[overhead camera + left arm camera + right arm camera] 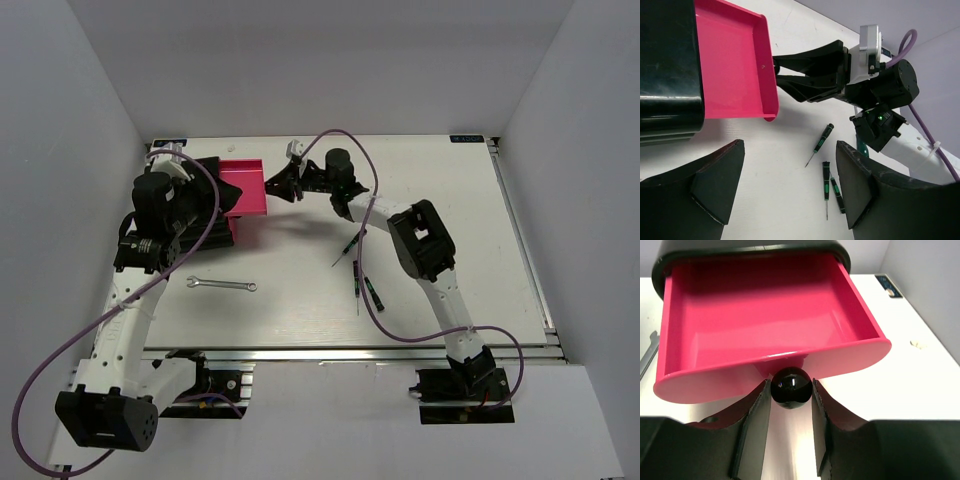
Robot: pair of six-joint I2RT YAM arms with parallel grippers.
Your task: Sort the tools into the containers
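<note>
The black cabinet [200, 205] stands at the back left with one magenta-pink drawer [243, 186] pulled out, and nothing shows inside it [765, 320]. My right gripper [790, 390] is shut on the drawer's round black knob [790, 386]. My left gripper [790, 150] is open and empty above the table beside the cabinet. Three slim screwdrivers [349, 247] [357, 285] [373, 291] lie mid-table under the right arm. The silver wrench [222, 285] lies near the front left. A bigger green handle [860, 150] peeks out behind my left gripper's right finger.
The right arm [420, 240] stretches over the screwdrivers. The left arm [155, 215] hangs over the cabinet's left side. White walls close in the table on three sides, and a metal rail [350, 350] runs along the near edge.
</note>
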